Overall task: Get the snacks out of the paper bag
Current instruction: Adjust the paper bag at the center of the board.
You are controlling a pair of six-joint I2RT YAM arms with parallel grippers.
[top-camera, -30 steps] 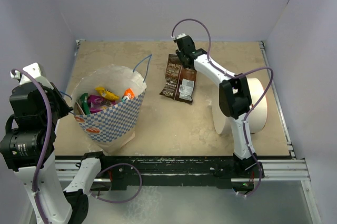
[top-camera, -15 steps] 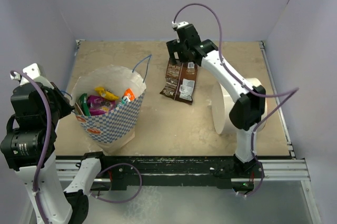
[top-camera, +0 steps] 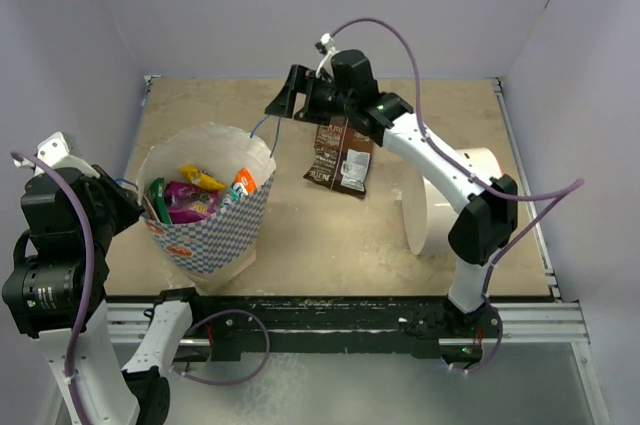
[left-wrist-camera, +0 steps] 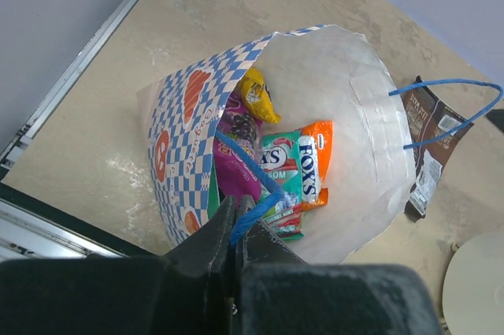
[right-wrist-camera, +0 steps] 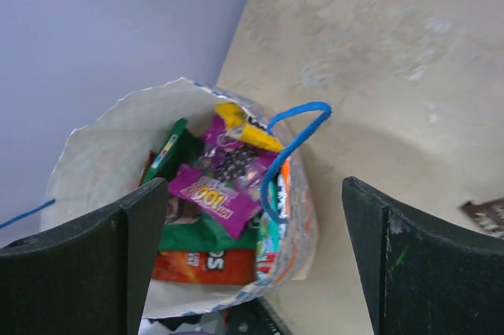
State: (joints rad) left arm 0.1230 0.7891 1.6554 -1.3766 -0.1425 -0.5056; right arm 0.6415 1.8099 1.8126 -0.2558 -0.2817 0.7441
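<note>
The paper bag (top-camera: 215, 230), white with blue checks and orange logos, stands open at the left. Inside lie snacks: a yellow packet (top-camera: 203, 177), a magenta one (top-camera: 186, 193), a dark green one (top-camera: 158, 193) and an orange-and-teal one (top-camera: 243, 181). My left gripper (left-wrist-camera: 239, 213) is shut on the bag's near blue string handle (left-wrist-camera: 253, 171) at the bag's left rim. My right gripper (top-camera: 290, 103) is open and empty above the bag's far rim. In the right wrist view its fingers (right-wrist-camera: 134, 256) frame the magenta packet (right-wrist-camera: 213, 189) and the far handle (right-wrist-camera: 295, 138). A brown packet (top-camera: 340, 155) lies on the table.
A plain white cylinder (top-camera: 470, 200) lies on its side at the right, beside the right arm. The table's raised metal rim (top-camera: 530, 215) runs along the right side. Walls close in the back and both sides.
My right arm has swung left from above the brown packet to the bag's far rim, gripper open. My left arm has shifted slightly, still holding the handle.
</note>
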